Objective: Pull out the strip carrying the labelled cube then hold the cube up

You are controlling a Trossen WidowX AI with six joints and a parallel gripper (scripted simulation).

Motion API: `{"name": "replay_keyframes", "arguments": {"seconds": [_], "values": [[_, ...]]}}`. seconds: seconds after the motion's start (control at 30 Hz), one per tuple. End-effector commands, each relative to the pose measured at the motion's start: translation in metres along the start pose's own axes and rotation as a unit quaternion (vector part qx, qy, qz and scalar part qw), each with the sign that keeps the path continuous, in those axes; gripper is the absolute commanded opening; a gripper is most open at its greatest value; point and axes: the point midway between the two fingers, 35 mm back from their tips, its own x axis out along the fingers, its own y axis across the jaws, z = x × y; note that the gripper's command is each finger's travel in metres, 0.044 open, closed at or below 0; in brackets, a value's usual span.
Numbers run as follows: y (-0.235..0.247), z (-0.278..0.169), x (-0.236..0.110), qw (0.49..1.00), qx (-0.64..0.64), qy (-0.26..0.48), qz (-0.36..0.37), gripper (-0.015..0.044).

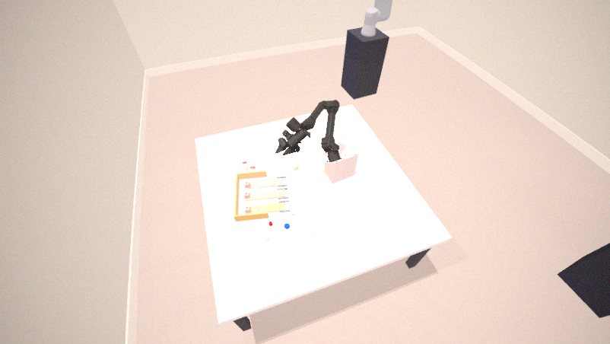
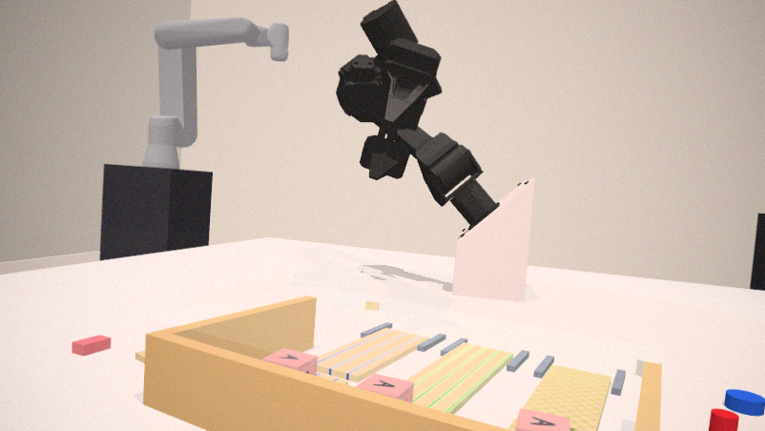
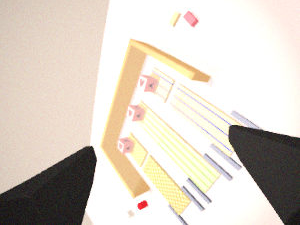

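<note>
Your gripper [image 1: 287,149] hangs in the air above the table [image 1: 341,256], well apart from the tray [image 2: 224,375], with its jaws wide and nothing between them. In the wrist view the two dark fingers frame the scene on either side, and the whole tray lies between them.

The tray is a tan frame with walls on three sides; the side facing the arm's base [image 2: 495,251] has no wall. Three strips lie side by side inside it, each running from the back wall toward that open side. In the exterior view you see the blue-lined strip [image 2: 363,350] on the left, the green-lined strip [image 2: 463,369] in the middle and the cross-hatched yellow strip [image 2: 570,390] on the right. A pink cube marked with a letter sits at the back-wall end of each: the left cube [image 2: 292,359], the middle cube [image 2: 385,386] and the right cube [image 2: 542,420]. Small grey tabs [image 2: 431,341] lie at the strips' open-side ends.

From these views you cannot tell for certain which strip is in one piece; the blue-lined one shows cross marks near its cube.

Outside the tray, a red block [image 2: 91,344] lies on the table on one side, and a blue disc [image 2: 744,401] and a red cylinder [image 2: 723,419] stand near each other on the other side. A grey arm [image 2: 181,80] stands on a dark pedestal [image 2: 155,211] beyond the table.
</note>
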Motion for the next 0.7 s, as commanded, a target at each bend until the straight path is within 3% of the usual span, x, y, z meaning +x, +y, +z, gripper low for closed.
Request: {"name": "replay_keyframes", "arguments": {"seconds": [0.0,0.23,0.67], "values": [[0.022,-0.066,0.013,0.929,-0.369,-0.002,0.021,0.0400],[0.033,-0.105,0.013,0.815,-0.578,-0.020,0.035,0.0400],[0.033,-0.107,0.013,0.808,-0.587,-0.021,0.036,0.0400]]}}
